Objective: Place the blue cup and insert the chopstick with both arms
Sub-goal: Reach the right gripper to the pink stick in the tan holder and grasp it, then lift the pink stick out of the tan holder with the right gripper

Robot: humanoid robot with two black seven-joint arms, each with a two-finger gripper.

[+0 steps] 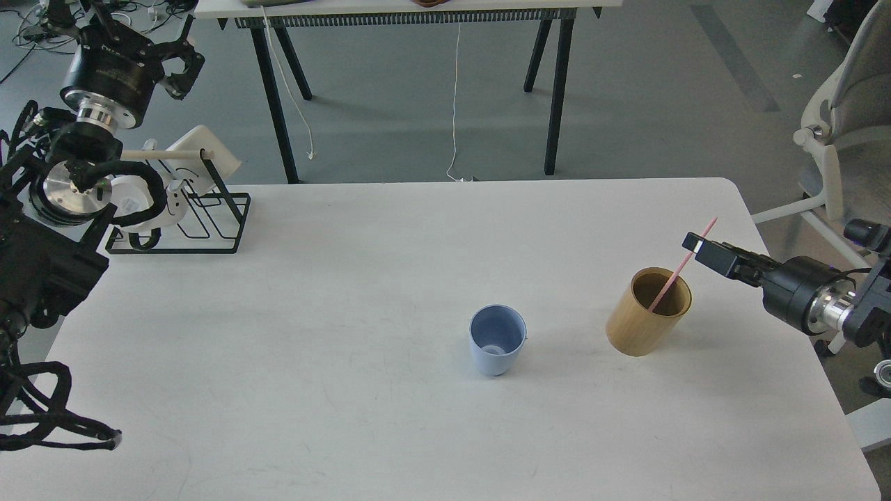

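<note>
The blue cup (pixel 498 339) stands upright and empty on the white table (pixel 313 348), right of centre. To its right stands the tan cylindrical holder (pixel 647 313), with the pink chopstick (pixel 679 271) leaning in it and its top pointing up and right. My right gripper (pixel 698 245) reaches in from the right edge. Its tip is at the upper part of the chopstick, and I cannot tell whether it touches or grips it. My left gripper (pixel 177 62) is raised at the far left, above the wire rack and away from the cup; its fingers are too dark to tell apart.
A black wire rack (pixel 188 216) with a pale wooden rod and white cups stands at the table's back left corner. Beyond the table are another table's black legs (pixel 557 90) and a hanging white cable. An office chair (pixel 835 160) stands at the right.
</note>
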